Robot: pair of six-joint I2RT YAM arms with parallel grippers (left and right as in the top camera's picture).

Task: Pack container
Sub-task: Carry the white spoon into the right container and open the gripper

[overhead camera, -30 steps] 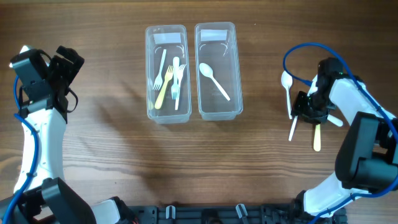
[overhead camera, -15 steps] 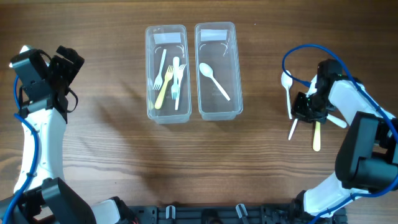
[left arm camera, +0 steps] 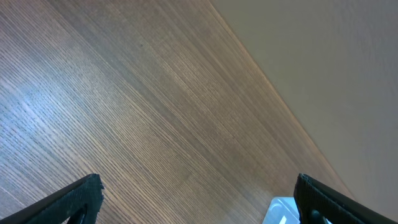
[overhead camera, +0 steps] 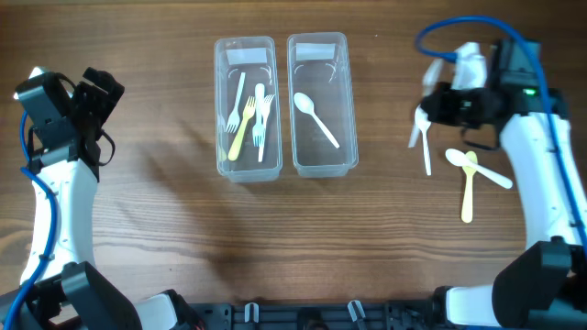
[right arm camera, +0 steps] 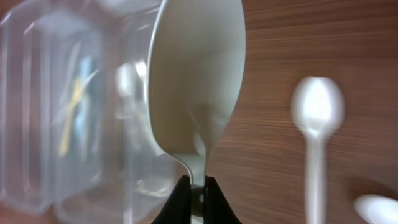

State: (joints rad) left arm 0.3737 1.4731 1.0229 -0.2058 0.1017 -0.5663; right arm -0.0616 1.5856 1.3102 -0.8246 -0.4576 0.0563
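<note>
Two clear containers stand side by side at the back. The left container (overhead camera: 223,137) holds several forks (overhead camera: 248,115); the right container (overhead camera: 346,110) holds one white spoon (overhead camera: 316,119). My right gripper (overhead camera: 438,103) is raised to the right of them and shut on the handle of a white spoon (right arm camera: 196,81), its bowl pointing away from the jaws (right arm camera: 198,186). The containers show blurred at the left of the right wrist view (right arm camera: 62,93). My left gripper (overhead camera: 99,92) is open and empty at the far left, over bare wood (left arm camera: 199,205).
Loose spoons lie on the table at the right: a white one (overhead camera: 425,147) under my right gripper, another white one (overhead camera: 479,169) and a yellowish one (overhead camera: 468,197). A container corner (left arm camera: 280,213) shows in the left wrist view.
My right gripper has lifted a white spoon off the table and moved up and back toward the containers. The left arm has not moved.
</note>
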